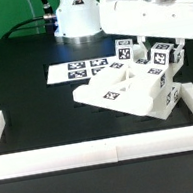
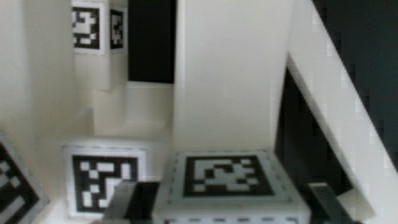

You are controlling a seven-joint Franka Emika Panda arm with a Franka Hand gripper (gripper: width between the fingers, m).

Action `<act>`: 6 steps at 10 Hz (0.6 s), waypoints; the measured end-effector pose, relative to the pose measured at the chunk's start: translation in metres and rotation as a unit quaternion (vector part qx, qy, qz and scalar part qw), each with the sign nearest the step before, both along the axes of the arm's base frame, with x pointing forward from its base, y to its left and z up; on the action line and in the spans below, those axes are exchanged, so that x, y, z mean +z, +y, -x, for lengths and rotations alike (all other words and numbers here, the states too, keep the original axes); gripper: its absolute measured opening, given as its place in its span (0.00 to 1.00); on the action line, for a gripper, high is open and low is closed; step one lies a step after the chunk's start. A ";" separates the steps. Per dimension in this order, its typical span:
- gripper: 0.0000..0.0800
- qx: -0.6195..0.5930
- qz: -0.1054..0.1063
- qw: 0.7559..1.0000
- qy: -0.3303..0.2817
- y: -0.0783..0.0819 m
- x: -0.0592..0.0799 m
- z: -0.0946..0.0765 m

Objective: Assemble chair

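The chair (image 1: 119, 91) is a cluster of white blocky tagged parts lying joined on the black table, right of centre in the exterior view. My gripper (image 1: 164, 57) is over its right end, shut on a tagged white chair part (image 1: 162, 57) that stands against the assembly. In the wrist view my gripper (image 2: 231, 203) has a dark finger on each side of that tagged white block (image 2: 222, 176). Other white panels of the chair (image 2: 134, 110) with tags lie close beyond it. I cannot tell how the held part meets the rest.
The marker board (image 1: 72, 71) lies flat on the table behind the chair, at the exterior view's left. The long low white border rail (image 1: 93, 149) runs along the front and up both sides. The arm's white base (image 1: 74, 12) stands at the back.
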State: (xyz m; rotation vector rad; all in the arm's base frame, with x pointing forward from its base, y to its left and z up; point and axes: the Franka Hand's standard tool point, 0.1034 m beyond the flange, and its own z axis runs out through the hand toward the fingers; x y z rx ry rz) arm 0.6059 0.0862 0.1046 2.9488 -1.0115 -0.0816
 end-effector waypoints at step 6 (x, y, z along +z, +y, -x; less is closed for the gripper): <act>0.34 -0.139 0.009 0.990 0.004 -0.001 0.000 0.002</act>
